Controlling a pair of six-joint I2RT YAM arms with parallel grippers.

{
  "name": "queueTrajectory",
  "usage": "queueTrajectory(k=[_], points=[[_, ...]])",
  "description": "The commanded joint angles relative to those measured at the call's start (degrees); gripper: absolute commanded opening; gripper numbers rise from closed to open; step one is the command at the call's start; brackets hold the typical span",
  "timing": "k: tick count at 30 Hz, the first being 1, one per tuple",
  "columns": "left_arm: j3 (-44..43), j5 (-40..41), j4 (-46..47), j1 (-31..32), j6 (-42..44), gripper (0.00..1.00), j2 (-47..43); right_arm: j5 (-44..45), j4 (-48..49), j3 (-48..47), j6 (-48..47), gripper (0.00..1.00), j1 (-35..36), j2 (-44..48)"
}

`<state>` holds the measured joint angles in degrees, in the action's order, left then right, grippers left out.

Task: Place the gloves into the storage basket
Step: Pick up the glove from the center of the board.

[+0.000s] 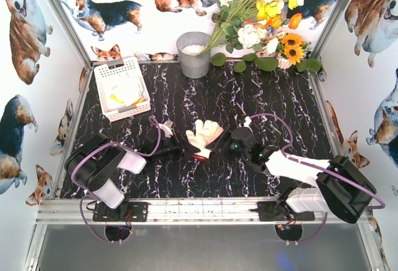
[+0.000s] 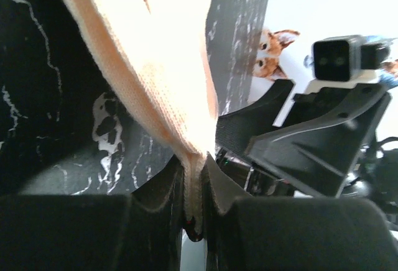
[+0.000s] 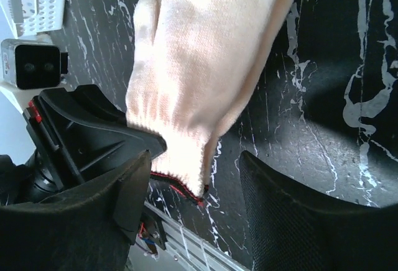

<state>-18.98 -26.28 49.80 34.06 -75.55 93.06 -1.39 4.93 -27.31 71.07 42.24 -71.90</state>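
One glove (image 2: 168,66), left tool (image 2: 194,181) pinching its cuff; unclear from overhead

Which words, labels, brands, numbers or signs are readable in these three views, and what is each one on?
None can be read.
The white knit glove, the white plastic lattice basket, the grey metal bucket and the corgi-printed walls show no lettering.

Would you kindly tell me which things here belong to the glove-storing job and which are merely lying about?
Job: white glove, pinched in the left end effector; storage basket; gloves inside it.
Lying about: grey bucket; flowers.
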Motion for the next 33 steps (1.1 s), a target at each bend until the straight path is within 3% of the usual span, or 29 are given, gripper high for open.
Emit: queueTrajectory(k=[1,8,33], points=[[0.3,2.3,6.3,0.2,-6.2,0.0,-1.9,-1.0,7.9,1.7,3.0,0.61,-0.1,-0.8],[1.2,2.5,6.3,0.2,-7.5,0.0,-3.7,-1.4,22.4,4.8,10.2,0.63,-0.1,-7.5],[3.2,-0.7,4.2,0.7,-9.6,0.0,-10.5,-1.6,37.2,1.2,20.0,0.6,-0.1,-20.2]])
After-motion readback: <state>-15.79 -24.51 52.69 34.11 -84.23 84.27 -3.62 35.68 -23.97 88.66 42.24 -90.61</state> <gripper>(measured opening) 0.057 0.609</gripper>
